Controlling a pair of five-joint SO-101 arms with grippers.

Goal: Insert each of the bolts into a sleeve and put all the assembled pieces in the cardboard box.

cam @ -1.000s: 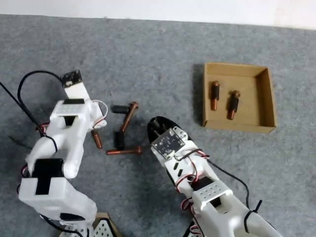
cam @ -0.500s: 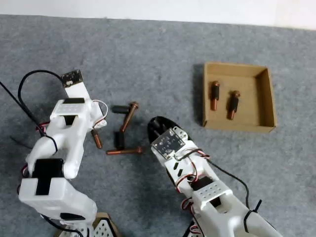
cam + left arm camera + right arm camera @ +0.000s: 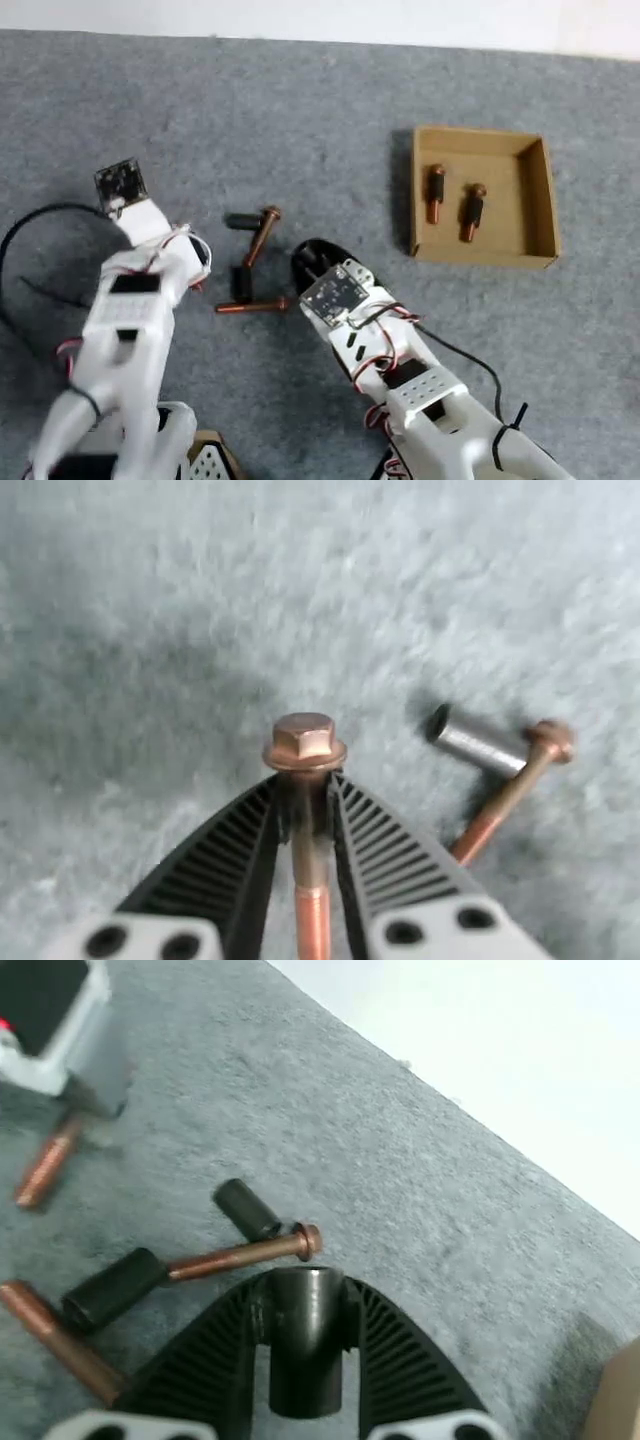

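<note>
Closest to us, the left gripper [image 3: 305, 798] is clamping a copper bolt [image 3: 304, 748] by its shank just under the hexagonal head. Its ribbed black fingers [image 3: 235, 855] are pressing from both sides, and the shank's other end is running out of frame. The right gripper [image 3: 300, 1295] is squeezing a smooth black sleeve [image 3: 300, 1345] lengthwise between its ribbed fingers, with the round open mouth pointing outward.

Just past it on the fuzzy grey mat [image 3: 400, 1160], we are finding a second bolt [image 3: 235, 1255]. Its head is lying beside a short sleeve [image 3: 245, 1208] and its tip is meeting a longer sleeve [image 3: 112, 1288]; whether the tip is entering we cannot tell. A third bolt [image 3: 60, 1345] is lying near the right gripper, partly cut off. From above, the left arm [image 3: 130, 300] is covering its own bolt.

Farthest away and well apart, the cardboard box [image 3: 510, 180] is holding two assembled pieces [image 3: 436, 193], lying side by side without touching.
</note>
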